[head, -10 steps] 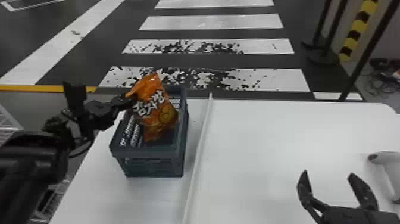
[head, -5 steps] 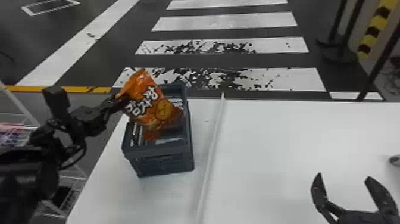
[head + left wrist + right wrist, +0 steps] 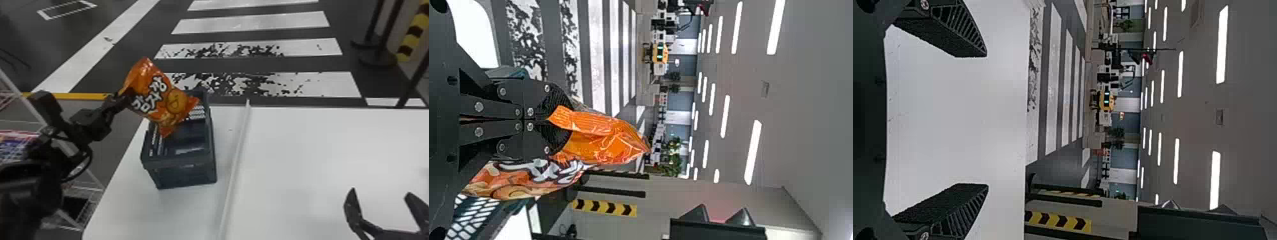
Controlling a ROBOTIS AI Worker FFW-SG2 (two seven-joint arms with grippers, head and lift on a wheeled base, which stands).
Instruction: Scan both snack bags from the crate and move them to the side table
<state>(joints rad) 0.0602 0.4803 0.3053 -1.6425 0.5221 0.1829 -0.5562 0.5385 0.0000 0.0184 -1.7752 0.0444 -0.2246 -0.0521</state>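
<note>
Jutting in from the left edge of the head view, my left arm (image 3: pixel 25 191) passes in front of a wire rack (image 3: pixel 9 118) with something red, white and blue on it. At the end of that arm, left of the middle, my left gripper (image 3: pixel 125 97) has its two black fingers pressed together on the snack bag (image 3: pixel 159 102); the left wrist view shows them closed on its orange wrapping. The bag hangs tilted in the left half of the head view, lettered front in sight, with its lower part over the opening of the crate (image 3: pixel 185 175). Whether it touches the rim, I cannot tell. The dark blue crate stands upright below it, at the left part of the white table (image 3: pixel 319 153). Just right of the crate, a thin pale strip (image 3: pixel 237 150) runs from the table's far edge down to the bottom of the frame. In the lower right corner I have my right gripper (image 3: pixel 380 193) spread wide, its two fingers well apart. Toward the upper right stands a yellow-and-black striped post (image 3: pixel 411 40).
</note>
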